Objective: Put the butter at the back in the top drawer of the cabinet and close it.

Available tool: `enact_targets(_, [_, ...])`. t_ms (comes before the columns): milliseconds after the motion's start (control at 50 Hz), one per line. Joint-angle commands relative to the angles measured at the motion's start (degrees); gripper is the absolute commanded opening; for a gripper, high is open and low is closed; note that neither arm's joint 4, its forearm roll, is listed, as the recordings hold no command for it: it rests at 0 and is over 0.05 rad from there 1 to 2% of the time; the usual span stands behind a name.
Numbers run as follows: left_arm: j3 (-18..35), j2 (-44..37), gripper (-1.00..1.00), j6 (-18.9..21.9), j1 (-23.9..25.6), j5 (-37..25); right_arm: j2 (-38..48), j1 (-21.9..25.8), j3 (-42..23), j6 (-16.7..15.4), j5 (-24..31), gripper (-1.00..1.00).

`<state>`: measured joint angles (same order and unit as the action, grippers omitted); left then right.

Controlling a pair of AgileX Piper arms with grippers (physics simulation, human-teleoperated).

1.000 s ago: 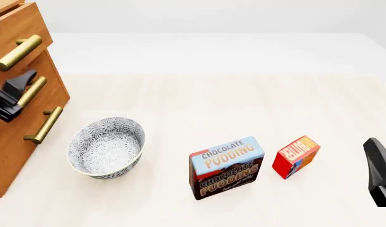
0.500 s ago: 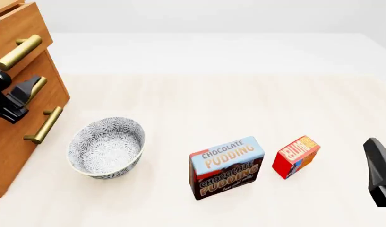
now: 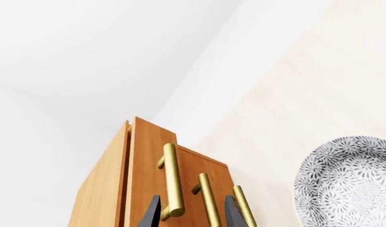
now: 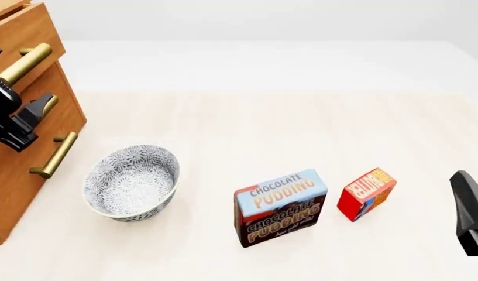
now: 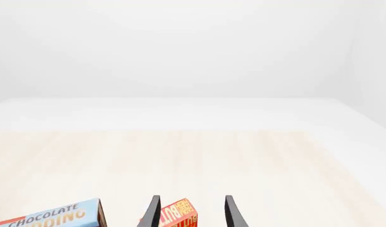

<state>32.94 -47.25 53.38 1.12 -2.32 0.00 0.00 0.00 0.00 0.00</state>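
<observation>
At the frame's left edge the left hand [image 4: 24, 120], spread wide at the top drawer [image 4: 20, 35] handles, could hook the wrong bar, while the butter [image 4: 366, 194] waits lower right by the released right hand [image 5: 190, 213].

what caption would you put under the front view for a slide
Left gripper open at the cabinet handles, top drawer slightly open; butter waits untouched beside the pudding box.

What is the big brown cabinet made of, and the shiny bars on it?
The cabinet looks like light brown wood with a matte finish; faint grain shows. Its bar handles look like polished brass or similar metal, golden with bright highlights. Being rendered, that's only appearance.
</observation>
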Motion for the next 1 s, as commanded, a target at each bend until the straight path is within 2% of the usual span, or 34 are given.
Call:
enact_targets(20, [-0.26,-0.02,1.00,1.14,-0.36,0.47,0.00,0.00,0.00,0.00,0.00,1.00])
enact_targets(400, [-1.77,-0.30,1.00,4.01,-1.55,2.83,0.00,0.00,0.00,0.00,0.00,1.00])
enact_targets(1000, [-2.12,-1.34,1.00,5.67,-2.48,4.17,0.00,0.00,0.00,0.00,0.00,1.00])
